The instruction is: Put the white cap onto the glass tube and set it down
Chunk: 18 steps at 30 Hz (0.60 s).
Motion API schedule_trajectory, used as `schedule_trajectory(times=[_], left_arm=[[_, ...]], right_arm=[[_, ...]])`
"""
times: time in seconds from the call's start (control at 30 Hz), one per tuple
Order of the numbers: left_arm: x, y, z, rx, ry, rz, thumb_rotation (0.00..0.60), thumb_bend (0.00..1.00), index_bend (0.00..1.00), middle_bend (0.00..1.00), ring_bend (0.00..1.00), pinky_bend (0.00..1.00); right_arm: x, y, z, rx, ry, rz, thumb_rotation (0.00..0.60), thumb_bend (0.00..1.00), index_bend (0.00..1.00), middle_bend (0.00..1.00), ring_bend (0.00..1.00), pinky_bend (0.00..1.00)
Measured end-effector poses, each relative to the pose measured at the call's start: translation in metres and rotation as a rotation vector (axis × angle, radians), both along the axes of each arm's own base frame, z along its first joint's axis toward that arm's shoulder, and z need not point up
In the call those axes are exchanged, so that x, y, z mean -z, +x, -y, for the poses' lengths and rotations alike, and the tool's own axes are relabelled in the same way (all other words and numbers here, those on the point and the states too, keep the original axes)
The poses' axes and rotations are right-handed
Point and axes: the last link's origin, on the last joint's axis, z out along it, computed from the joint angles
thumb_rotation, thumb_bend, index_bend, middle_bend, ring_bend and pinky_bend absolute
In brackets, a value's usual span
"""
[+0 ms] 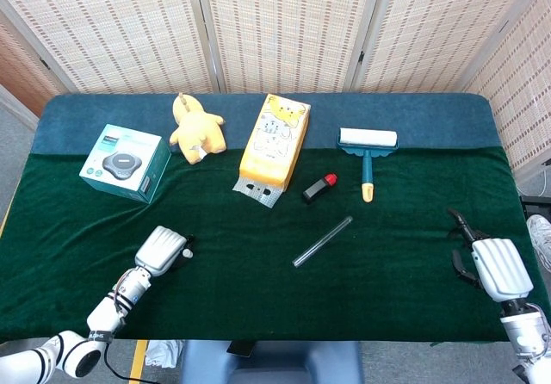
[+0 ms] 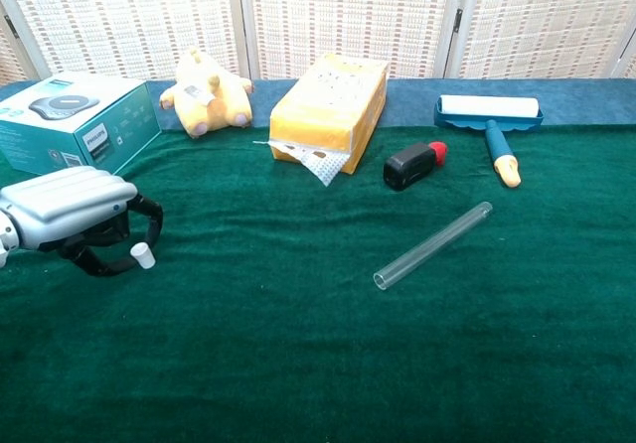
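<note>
The small white cap (image 2: 143, 255) stands on the green cloth at the left. My left hand (image 2: 75, 215) (image 1: 164, 250) is low over the cloth with its dark fingers curled around the cap, one from above and one from below. Whether they touch it is unclear. The glass tube (image 2: 432, 245) (image 1: 322, 241) lies on the cloth near the middle, slanted, well apart from both hands. My right hand (image 1: 486, 263) is held above the table near its right edge with its fingers apart and nothing in it. It appears only in the head view.
Along the back stand a teal box (image 1: 126, 163), a yellow plush toy (image 1: 197, 129), a yellow packet (image 1: 275, 141), a black and red object (image 1: 318, 188) and a lint roller (image 1: 368, 143). The green cloth (image 1: 258, 298) runs to the front edge.
</note>
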Motion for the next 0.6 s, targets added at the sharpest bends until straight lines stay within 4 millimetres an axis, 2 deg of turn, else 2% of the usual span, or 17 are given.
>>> schedule_trajectory(times=[0.2, 0.37, 0.5, 0.6], left_arm=[[-0.004, 0.001, 0.0, -0.001, -0.001, 0.022, 0.6, 0.47, 0.58, 1.0, 0.87, 0.83], [-0.016, 0.004, 0.003, -0.012, -0.001, 0.08, 0.6, 0.47, 0.59, 1.0, 0.87, 0.83], [-0.029, 0.007, 0.006, -0.009, 0.016, 0.115, 0.6, 0.47, 0.59, 1.0, 0.87, 0.83], [-0.038, 0.009, 0.009, -0.009, 0.028, 0.136, 0.6, 0.47, 0.59, 1.0, 0.87, 0.83]], right_arm=[[0.001, 0.003, 0.001, -0.011, 0.004, -0.004, 0.6, 0.65, 0.05, 0.43, 0.48, 0.63], [0.005, 0.011, 0.007, -0.047, 0.032, -0.032, 0.6, 0.65, 0.09, 0.5, 0.54, 0.67], [0.01, 0.021, 0.017, -0.088, 0.051, -0.101, 0.6, 0.65, 0.16, 0.62, 0.68, 0.81], [0.02, 0.034, 0.029, -0.133, 0.092, -0.145, 0.6, 0.59, 0.24, 0.78, 0.81, 0.95]])
